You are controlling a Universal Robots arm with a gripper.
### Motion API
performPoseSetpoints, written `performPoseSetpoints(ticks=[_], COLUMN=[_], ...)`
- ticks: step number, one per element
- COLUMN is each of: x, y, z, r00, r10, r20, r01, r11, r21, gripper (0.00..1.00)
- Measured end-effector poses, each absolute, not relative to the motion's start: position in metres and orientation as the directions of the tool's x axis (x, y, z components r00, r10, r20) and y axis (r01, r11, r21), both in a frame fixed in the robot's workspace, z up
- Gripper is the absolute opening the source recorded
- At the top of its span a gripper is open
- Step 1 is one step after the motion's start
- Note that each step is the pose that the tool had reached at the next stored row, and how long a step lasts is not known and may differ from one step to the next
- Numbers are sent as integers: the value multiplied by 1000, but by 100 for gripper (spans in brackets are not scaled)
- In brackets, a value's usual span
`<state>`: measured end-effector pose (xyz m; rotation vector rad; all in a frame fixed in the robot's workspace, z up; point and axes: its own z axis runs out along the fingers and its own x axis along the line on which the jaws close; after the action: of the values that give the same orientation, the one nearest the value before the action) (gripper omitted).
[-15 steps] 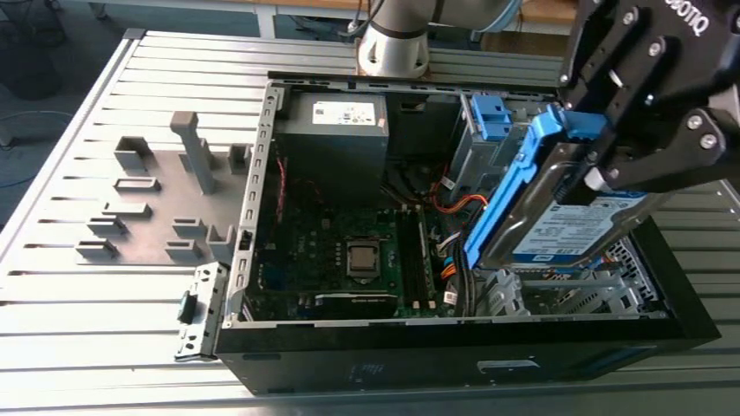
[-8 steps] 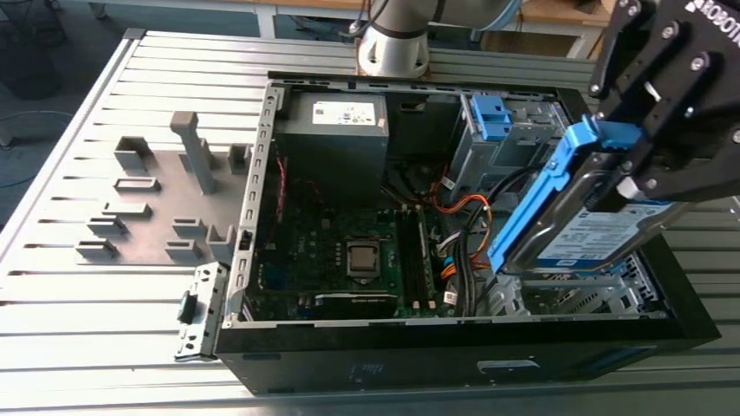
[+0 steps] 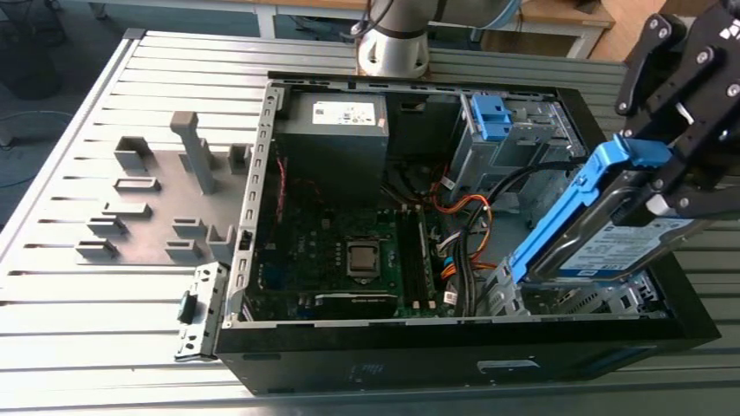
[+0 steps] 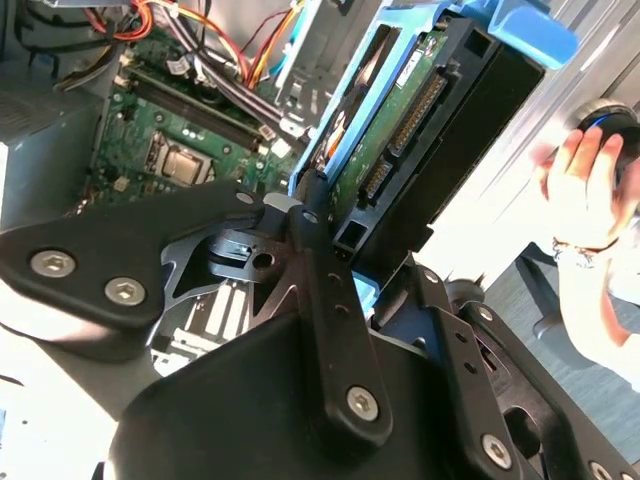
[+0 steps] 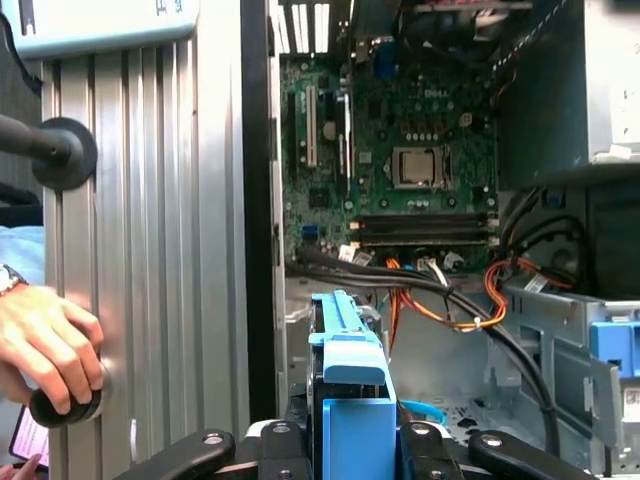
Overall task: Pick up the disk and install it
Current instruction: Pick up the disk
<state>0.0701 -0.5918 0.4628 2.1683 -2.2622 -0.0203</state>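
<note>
The disk [image 3: 613,241], a silver drive with a white-and-blue label in a bright blue frame, hangs tilted over the open computer case [image 3: 463,336] at the exterior view's right. My gripper [image 3: 667,189] is shut on its upper end. Its lower end sits just above the metal drive bay [image 3: 578,299] in the case's near right corner. In the second wrist view the disk [image 4: 420,110] shows its connector edge between the black fingers [image 4: 315,250]. In the first wrist view the disk's blue frame [image 5: 350,395] stands on edge in the gripper [image 5: 350,450].
Inside the case lie the motherboard [image 3: 359,251], orange and black cables [image 3: 469,212], a grey power supply box [image 3: 335,121] and a bare blue clip [image 3: 491,117] in the upper bay. Grey fixture blocks [image 3: 151,199] stand at the exterior view's left. A person's hand [image 5: 45,345] rests beside the table.
</note>
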Motion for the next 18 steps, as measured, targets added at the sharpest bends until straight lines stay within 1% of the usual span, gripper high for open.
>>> performPoseSetpoints(ticks=[14,18], x=[90,95], y=[-596,-596], z=[438,436], r00=[-43,-42], r10=[-999,-999], r20=[-3,-3], r01=[-999,-999], r11=[42,42], r21=[16,17], gripper=[36,36])
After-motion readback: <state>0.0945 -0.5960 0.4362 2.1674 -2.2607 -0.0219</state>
